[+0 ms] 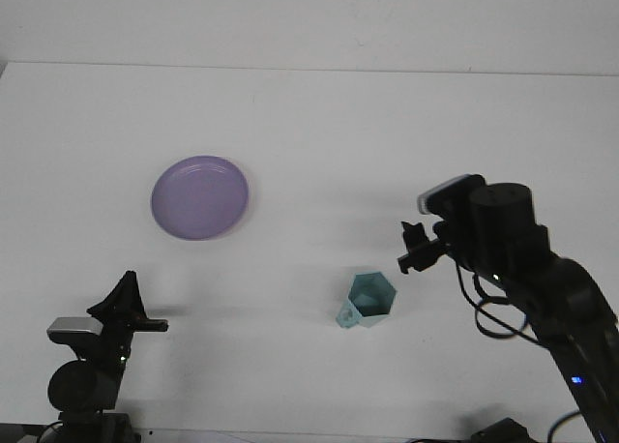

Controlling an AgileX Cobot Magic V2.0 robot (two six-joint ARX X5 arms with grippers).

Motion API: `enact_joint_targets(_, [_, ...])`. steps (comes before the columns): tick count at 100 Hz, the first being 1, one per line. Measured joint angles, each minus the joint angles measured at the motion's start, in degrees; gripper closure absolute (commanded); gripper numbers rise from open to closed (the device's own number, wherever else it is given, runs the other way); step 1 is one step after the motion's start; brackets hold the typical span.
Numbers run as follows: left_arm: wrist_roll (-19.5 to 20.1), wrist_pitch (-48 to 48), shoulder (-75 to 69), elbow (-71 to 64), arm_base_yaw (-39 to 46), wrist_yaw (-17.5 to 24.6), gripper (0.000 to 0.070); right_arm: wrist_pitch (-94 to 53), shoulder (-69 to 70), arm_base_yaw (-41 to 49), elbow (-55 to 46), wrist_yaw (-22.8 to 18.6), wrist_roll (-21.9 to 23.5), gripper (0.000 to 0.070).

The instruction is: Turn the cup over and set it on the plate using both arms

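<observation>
the teal cup (370,300) stands on the white bench (319,133) toward its near edge, right of centre, mouth up, its handle toward the left, and we see nothing touching it. at the near left corner the left gripper (124,306) is parked low; we cannot tell how its fingers stand. just right of the cup, clear of it, hangs the right gripper (414,250), which we cannot read either. farther back on the left half lies the purple plate (199,197), bare.
</observation>
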Motion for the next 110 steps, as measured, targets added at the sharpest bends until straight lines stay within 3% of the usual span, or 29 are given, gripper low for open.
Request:
enact_joint_targets(12, [-1.75, -0.13, 0.00, 2.01, 0.00, 3.91, 0.0687, 8.20, -10.99, -3.21, -10.95, 0.02, 0.61, 0.0450])
enact_joint_targets(35, [-5.38, -3.63, 1.51, 6.58, -0.11, 16.20, 0.0687, 17.79, -29.81, -8.98, -31.10, 0.07, 2.54, 0.0450])
enact_joint_targets(59, [-8.15, -9.11, 8.52, 15.28, -1.79, 20.20, 0.0687, 22.51, -47.80, -10.25, -46.58, 0.74, 3.91, 0.0450])
enact_joint_targets(78, [-8.28, -13.20, 18.91, 23.76, -4.31, 22.51, 0.0687, 25.00, -54.75, -10.25, -47.21, 5.53, 5.03, 0.0450])
enact_joint_targets(90, [-7.30, -17.09, 27.98, 30.73, -7.06, 24.85, 0.0687, 24.52, -54.53, -10.25, -47.19, 5.75, 5.49, 0.0449])
enact_joint_targets(110, [-3.02, -26.86, 45.07, 43.89, -14.62, 25.14, 0.0683, 24.59, -54.42, -10.25, -47.19, 5.77, 5.84, 0.0449])
